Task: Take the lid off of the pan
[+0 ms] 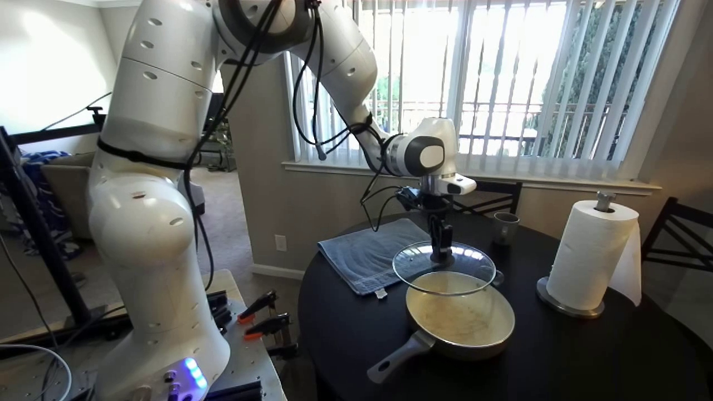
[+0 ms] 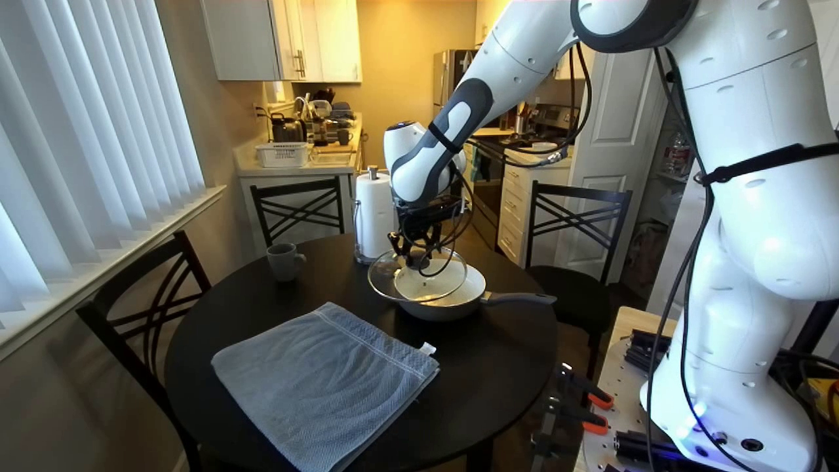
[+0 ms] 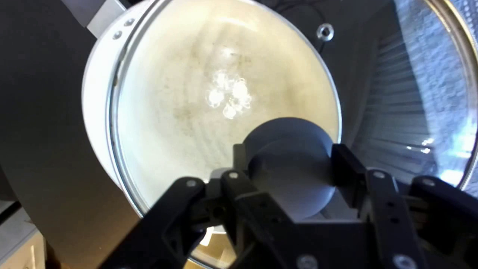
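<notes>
The hand grips the lid by its dark centre knob, fingers pressed on either side, and holds it raised clear of the pan — partly over it, shifted away from the long grey handle. The pan rests on the black tabletop, which also bears a folded grey-blue cloth, a grey mug and a white paper-towel roll.

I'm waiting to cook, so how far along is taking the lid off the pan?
Done: the lid looks lifted off the pan, hanging above it and off-centre in both exterior views.
In hand: the gripper grips the lid's knob in the wrist view.
Left: the lid overhangs part of the pan, so probably moving it fully aside, setting it down and letting go.
</notes>
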Robot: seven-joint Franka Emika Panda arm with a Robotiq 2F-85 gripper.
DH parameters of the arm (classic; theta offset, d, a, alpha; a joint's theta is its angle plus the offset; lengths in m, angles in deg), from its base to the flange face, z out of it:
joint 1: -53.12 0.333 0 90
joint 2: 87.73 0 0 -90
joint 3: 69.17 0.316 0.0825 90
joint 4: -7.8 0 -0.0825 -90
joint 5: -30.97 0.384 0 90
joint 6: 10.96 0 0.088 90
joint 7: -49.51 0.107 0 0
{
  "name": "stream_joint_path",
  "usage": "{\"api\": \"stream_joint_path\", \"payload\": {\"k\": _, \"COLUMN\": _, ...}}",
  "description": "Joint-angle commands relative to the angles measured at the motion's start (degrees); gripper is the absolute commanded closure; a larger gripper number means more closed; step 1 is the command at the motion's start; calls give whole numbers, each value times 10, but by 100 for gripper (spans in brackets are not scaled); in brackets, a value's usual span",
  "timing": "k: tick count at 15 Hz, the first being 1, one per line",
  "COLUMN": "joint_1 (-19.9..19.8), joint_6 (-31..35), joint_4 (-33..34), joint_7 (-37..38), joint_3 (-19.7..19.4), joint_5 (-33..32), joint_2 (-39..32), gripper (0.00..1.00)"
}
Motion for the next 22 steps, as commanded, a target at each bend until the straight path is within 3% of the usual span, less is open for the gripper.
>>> {"api": "stream_joint_path", "payload": {"k": 1, "joint_1": 24, "joint_6": 4, "joint_4": -19, "joint_7": 21, "joint_3": 15, "joint_5": -46, "joint_2": 39, "gripper": 68}}
{"api": "stream_joint_path", "payload": {"k": 11, "joint_1": 98, "joint_6": -24, "joint_4": 36, "joint_7": 43, "joint_3": 94, "joint_5": -58, "joint_2": -2, "gripper": 68}}
{"api": "stream_joint_path", "payload": {"k": 22, "joint_1": 176, "joint_6": -101, "joint_4": 239, "joint_7": 143, "joint_3": 113, "joint_5": -39, "joint_2": -204, "gripper": 68}}
